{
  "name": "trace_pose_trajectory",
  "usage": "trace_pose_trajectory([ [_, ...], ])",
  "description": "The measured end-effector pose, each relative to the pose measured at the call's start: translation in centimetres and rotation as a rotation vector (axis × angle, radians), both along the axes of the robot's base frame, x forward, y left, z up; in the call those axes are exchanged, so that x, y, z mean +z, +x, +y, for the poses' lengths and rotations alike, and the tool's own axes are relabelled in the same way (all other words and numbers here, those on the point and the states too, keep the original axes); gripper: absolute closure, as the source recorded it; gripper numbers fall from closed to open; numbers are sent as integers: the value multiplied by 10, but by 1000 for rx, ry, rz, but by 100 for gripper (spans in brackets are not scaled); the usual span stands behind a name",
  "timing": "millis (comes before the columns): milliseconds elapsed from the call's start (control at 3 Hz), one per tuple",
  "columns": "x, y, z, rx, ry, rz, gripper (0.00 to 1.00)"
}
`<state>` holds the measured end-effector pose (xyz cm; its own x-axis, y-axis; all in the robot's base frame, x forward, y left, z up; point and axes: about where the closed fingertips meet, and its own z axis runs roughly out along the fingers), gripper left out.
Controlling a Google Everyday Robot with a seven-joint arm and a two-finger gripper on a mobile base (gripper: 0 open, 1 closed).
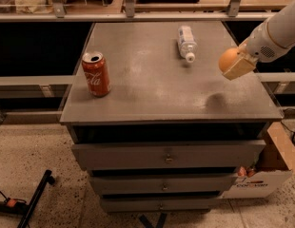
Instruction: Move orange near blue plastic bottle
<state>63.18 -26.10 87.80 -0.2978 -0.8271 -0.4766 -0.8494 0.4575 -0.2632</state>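
Above the cabinet top's [152,80] right edge, the gripper [234,63] clamps the orange [227,58] — blue plastic bottle [186,41] lying nearby, Coca-Cola can [96,74] well apart.

A grey bench [152,87] with drawers [166,154] stands on speckled floor [33,146], a box [277,171] beside it. The end effector [235,63] holds the orange [228,59] above its right edge.

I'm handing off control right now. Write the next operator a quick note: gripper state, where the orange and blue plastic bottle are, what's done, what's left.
The gripper is shut on the orange, holding it in the air over the right edge of the cabinet top.
The blue plastic bottle lies on its side toward the back, left of the orange in the picture, apart from it.
Done: orange grasped and lifted.
Left: carry it to the bottle, set it down beside it, release.
The red can stands front left.
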Motion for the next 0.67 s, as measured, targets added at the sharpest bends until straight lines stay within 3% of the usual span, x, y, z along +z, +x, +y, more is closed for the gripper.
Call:
trace_pose_trajectory([
  [667,9,64,26,-21,92,-156,100],
])
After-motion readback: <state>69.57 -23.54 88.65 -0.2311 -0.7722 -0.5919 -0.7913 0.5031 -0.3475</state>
